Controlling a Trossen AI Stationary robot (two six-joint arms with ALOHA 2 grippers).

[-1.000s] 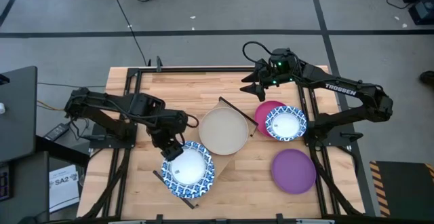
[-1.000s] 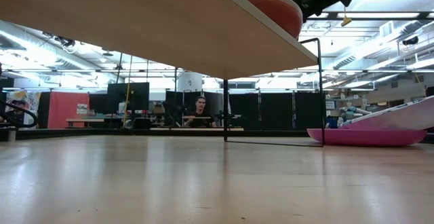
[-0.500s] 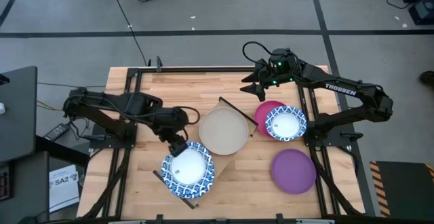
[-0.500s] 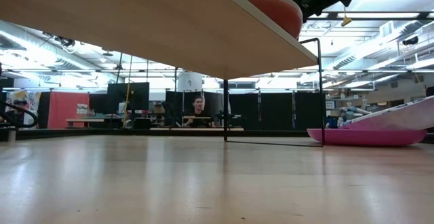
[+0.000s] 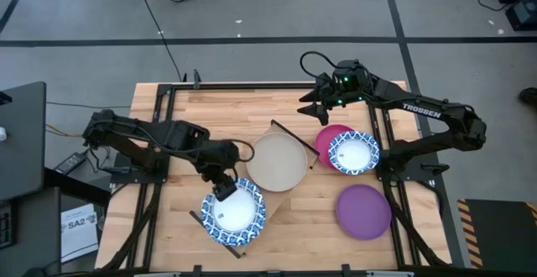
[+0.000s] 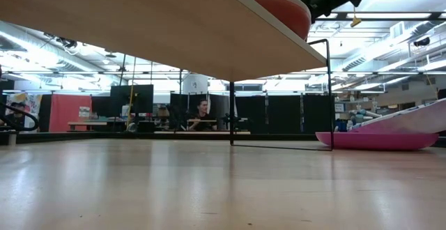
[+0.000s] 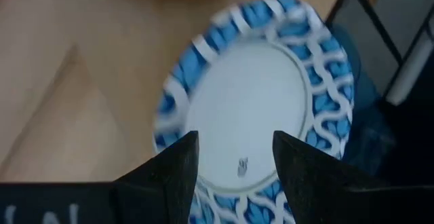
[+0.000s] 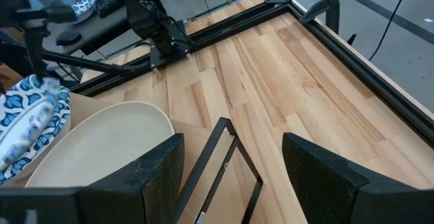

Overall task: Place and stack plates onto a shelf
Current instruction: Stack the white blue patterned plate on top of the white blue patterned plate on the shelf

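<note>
A blue-rimmed plate (image 5: 232, 211) lies at one end of the shelf (image 5: 285, 191), beside the beige plate (image 5: 276, 161) at the shelf's other end. The left claw (image 5: 223, 190) hovers over the blue-rimmed plate's edge, fingers part open and empty. Beyond the shelf's far end, the right claw (image 5: 316, 109) hangs above the worktop (image 5: 226, 113), part open, holding nothing.

Bright, even light; blurred wrist close-up.
</note>
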